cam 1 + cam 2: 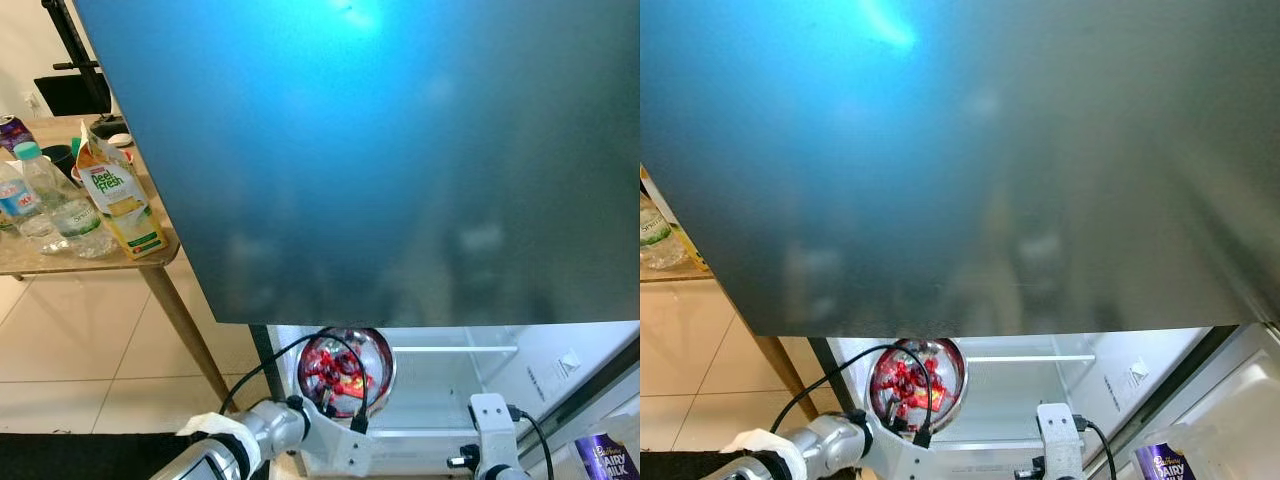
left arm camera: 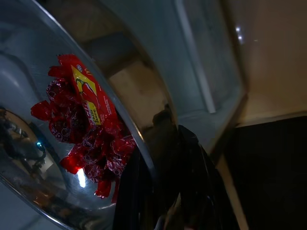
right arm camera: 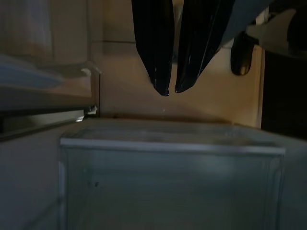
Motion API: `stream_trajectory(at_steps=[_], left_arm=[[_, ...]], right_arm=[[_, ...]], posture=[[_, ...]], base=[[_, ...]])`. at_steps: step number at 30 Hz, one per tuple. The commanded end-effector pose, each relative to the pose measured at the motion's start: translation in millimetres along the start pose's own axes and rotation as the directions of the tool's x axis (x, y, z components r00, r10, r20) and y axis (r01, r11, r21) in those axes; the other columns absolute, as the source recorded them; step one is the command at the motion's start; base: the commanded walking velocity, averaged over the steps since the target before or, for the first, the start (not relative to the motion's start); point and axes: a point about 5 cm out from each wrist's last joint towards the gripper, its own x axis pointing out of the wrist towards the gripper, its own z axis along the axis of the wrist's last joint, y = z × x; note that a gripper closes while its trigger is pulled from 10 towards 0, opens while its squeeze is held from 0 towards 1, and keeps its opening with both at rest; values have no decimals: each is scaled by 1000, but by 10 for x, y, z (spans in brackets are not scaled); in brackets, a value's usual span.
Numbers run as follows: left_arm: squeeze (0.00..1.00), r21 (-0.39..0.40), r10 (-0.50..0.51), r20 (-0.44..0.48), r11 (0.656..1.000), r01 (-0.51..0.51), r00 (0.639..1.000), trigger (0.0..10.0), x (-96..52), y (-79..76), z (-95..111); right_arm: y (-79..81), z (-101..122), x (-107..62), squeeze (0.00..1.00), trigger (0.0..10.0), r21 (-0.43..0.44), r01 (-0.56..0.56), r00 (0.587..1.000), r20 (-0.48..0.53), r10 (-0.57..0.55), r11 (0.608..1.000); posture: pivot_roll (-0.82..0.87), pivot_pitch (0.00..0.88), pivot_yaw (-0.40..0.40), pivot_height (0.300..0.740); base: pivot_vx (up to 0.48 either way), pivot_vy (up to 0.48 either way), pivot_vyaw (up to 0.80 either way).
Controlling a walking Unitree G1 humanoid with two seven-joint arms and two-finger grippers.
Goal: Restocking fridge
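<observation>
A steel bowl (image 1: pixel 345 370) of red wrapped sweets (image 2: pixel 86 129) hangs just inside the open fridge, below its top panel (image 1: pixel 400 150). My left gripper (image 2: pixel 162 188) is shut on the bowl's rim, one black finger inside and one outside. The left arm (image 1: pixel 270 430) reaches in from the lower left. My right gripper (image 3: pixel 170 90) is shut with nothing in it, pointing down over a clear fridge drawer (image 3: pixel 168 182). Its white wrist (image 1: pixel 492 430) stands to the right of the bowl.
A glass shelf (image 1: pixel 455 350) lies behind the bowl. A purple chocolate pack (image 1: pixel 605 455) sits in the door at the lower right. To the left, a wooden table (image 1: pixel 90 262) carries a juice carton (image 1: pixel 118 195), water bottles (image 1: pixel 60 200) and a can (image 1: pixel 12 130).
</observation>
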Motion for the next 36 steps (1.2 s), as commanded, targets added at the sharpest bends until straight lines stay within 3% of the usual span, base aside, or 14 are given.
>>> stream_trajectory(at_steps=[1, 9, 21, 36], left_arm=[[0, -4, 18, 20, 1000, -17, 1000, 10000, 21, 4, 59], [0, -27, 22, 23, 999, -22, 999, 10000, 33, -6, 80], [0, -46, 18, 21, 999, -17, 1000, 10000, 46, -33, 101], [0, -41, 59, 54, 998, -57, 997, 10000, 80, 94, 201]], right_arm=[[-5, 72, 15, 0, 10000, 7, 11, 1000, 24, -11, 1000], [4, 320, 56, 0, 10000, 10, -16, 995, 101, 14, 1000], [11, 379, 64, 0, 10000, -7, -35, 993, 114, 36, 999], [57, 427, 78, 0, 10000, -27, -53, 991, 124, 56, 998]], posture=[[-54, 0, 26, 735], [-52, 0, 25, 700], [-60, 6, 26, 670], [-64, 9, 28, 605]], base=[[0, 0, 0], [0, 0, 0], [0, 0, 0], [0, 0, 0]])
